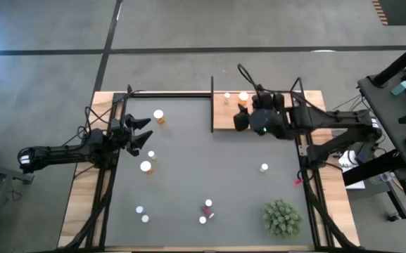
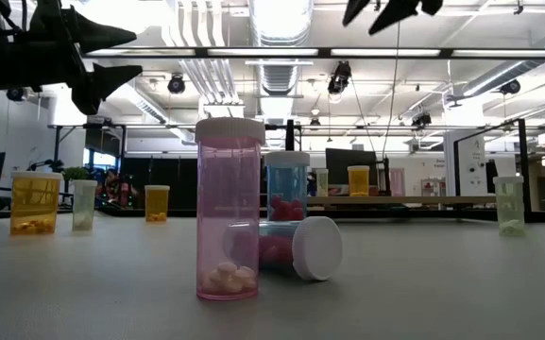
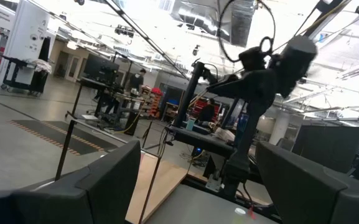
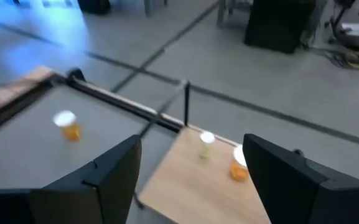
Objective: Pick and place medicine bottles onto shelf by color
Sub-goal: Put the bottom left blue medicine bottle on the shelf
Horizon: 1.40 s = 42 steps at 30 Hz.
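Note:
Medicine bottles sit, most of them upright, across the dark mat [image 1: 203, 161]: orange ones [image 1: 160, 116] [image 1: 146, 167], a pale green one [image 1: 264, 167], and pink and blue ones [image 1: 207, 205]. In the low view one pink bottle [image 2: 229, 208] stands upright and a blue one lies on its side. The shelf [image 1: 220, 121] at the far right carries a pale bottle [image 4: 206, 143] and an orange one [image 4: 238, 165]. My right gripper [image 1: 239, 112] hangs open above the shelf, nothing between its fingers. My left gripper [image 1: 146, 131] waits open at the mat's left side.
A green spiky plant [image 1: 282, 216] stands at the mat's near right corner. Thin black posts [image 1: 212, 91] rise along the shelf's left edge and a black bar [image 1: 167, 94] runs along the mat's far edge. The mat's middle is bare.

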Available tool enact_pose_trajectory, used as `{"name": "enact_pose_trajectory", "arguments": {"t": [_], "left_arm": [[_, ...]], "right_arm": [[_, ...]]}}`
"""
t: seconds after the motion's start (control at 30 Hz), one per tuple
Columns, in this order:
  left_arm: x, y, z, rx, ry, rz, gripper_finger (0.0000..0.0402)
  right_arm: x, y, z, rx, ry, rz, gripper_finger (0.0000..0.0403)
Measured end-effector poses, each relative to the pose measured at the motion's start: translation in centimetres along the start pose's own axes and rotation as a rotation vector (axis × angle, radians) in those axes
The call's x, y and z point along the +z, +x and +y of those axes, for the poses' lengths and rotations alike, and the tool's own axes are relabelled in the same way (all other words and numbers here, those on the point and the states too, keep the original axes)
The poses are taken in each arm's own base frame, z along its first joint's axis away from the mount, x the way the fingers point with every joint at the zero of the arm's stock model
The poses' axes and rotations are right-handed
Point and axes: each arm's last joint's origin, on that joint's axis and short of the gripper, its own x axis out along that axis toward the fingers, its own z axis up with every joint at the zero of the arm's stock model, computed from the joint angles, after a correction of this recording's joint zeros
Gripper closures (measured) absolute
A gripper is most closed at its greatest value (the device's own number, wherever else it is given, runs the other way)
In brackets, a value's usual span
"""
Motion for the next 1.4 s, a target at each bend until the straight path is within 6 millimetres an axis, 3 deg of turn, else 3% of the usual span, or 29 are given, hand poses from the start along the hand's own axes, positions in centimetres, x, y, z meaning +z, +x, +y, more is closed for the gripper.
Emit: {"name": "enact_pose_trajectory", "arguments": {"t": [0.3,0.77,1.13,1.4], "left_arm": [[0.0,0.0,0.0,0.000,0.000,0.000,0.0100],[0.3,0.0,-0.1,-0.008,-0.006,-0.029,0.0100],[1.5,-0.1,-0.4,-0.043,-0.098,-0.153,0.0100],[2.2,0.3,-0.7,-0.072,-0.322,-0.146,0.0100]], "right_arm": [[-0.6,-3.6,3.4,0.069,0.053,-0.202,0.0148],[-1.6,-5.6,10.2,0.234,0.056,-0.356,0.0160],[-2.2,-5.4,11.3,0.263,-0.030,-0.355,0.0165],[-1.8,-5.6,10.6,0.272,-0.040,-0.343,0.0165]]}}
